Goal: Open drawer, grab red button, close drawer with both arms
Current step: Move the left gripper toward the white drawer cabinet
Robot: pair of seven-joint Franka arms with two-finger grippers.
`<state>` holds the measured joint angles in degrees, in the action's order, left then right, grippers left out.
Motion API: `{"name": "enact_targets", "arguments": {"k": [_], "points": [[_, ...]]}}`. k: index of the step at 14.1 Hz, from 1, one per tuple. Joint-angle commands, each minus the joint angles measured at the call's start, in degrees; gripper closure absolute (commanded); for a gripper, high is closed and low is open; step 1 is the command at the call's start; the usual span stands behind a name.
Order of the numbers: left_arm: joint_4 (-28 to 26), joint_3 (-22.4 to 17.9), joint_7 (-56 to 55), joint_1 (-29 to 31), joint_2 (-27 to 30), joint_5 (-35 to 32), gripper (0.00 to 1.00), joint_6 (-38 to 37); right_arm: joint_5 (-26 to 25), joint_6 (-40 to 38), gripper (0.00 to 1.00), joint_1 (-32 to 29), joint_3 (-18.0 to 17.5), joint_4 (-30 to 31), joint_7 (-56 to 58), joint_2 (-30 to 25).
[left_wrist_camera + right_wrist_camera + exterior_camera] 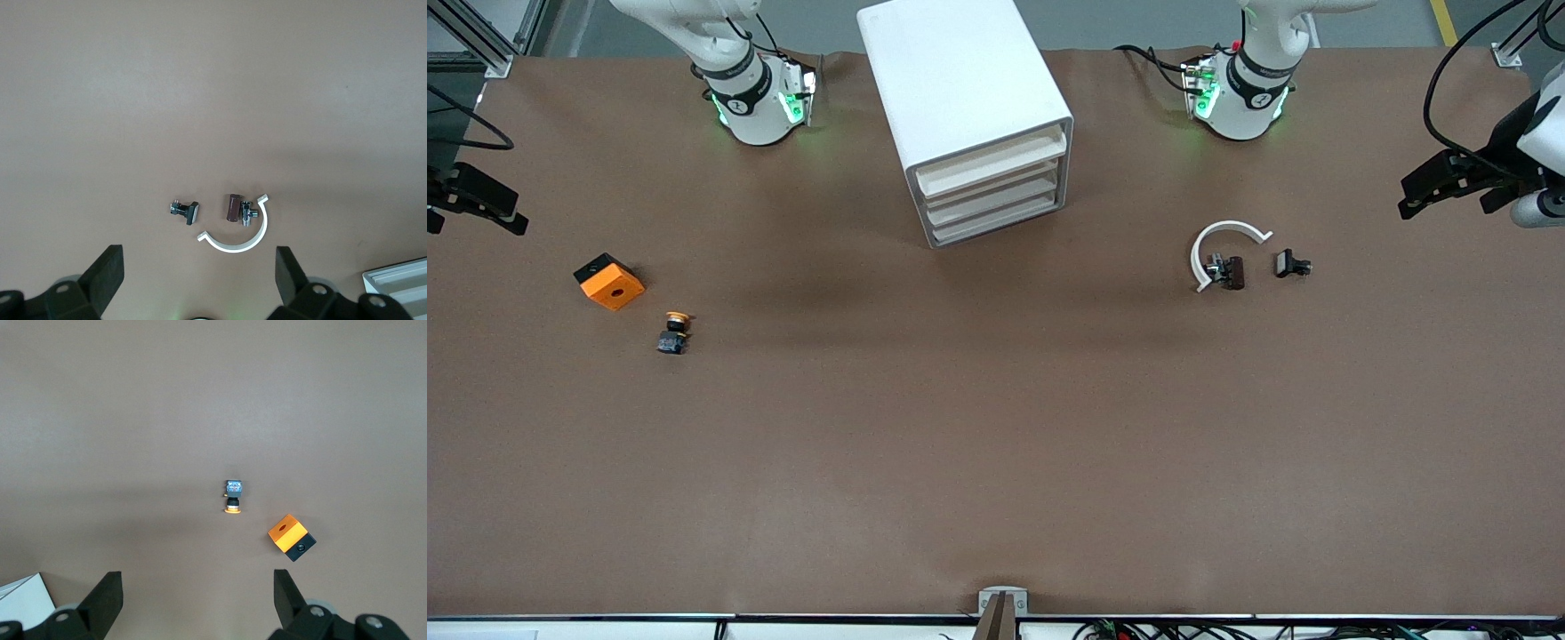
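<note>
The white drawer cabinet (969,107) stands at the middle of the table, far from the front camera, with its three drawers (996,191) shut. One corner of it shows in the left wrist view (400,287) and in the right wrist view (23,603). The red-capped button is hidden. My left gripper (199,277) is open and empty, high over the table by a white ring (243,240). My right gripper (197,597) is open and empty, high over the table by the yellow-capped button (233,497). Both arms (1240,93) (751,98) are raised near their bases.
Toward the right arm's end lie an orange cube with a hole (609,281) and the yellow-capped button (674,331). Toward the left arm's end lie the white ring (1223,240), a small brown part (1230,271) and a small black part (1289,264). Black equipment (1449,178) (480,197) overhangs both table ends.
</note>
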<state>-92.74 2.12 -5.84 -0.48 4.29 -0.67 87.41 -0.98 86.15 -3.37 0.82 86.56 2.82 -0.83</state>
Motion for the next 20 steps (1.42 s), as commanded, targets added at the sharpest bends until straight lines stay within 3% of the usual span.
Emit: {"name": "enact_targets", "arguments": {"k": [1, 6, 14, 17, 20], "points": [[1.86, 0.08, 0.4, 0.3, -0.78, -0.13, 0.0, -1.54, 0.28, -0.11, 0.0, -0.41, -0.29, 0.89, -0.01, -1.1], [2.38, -0.1, -0.22, 0.13, -3.93, -0.48, 0.0, -1.54, 0.28, -0.11, 0.0, -0.41, -0.29, 0.89, 0.0, -1.1], [5.28, 0.17, -0.66, -0.75, -18.86, 2.76, 0.0, 1.08, 0.37, -0.11, 0.0, -0.32, -0.38, 0.98, 0.26, -0.84], [5.28, 0.17, -10.11, -0.75, -24.05, 10.58, 0.0, 3.12, 0.37, -0.11, 0.0, -0.32, -0.38, 1.33, 0.35, -0.14], [5.72, 0.61, -25.13, -4.51, -28.18, 10.6, 0.0, 3.12, 0.28, 0.06, 0.0, -0.32, -0.29, 1.76, 0.52, 0.48]]}}
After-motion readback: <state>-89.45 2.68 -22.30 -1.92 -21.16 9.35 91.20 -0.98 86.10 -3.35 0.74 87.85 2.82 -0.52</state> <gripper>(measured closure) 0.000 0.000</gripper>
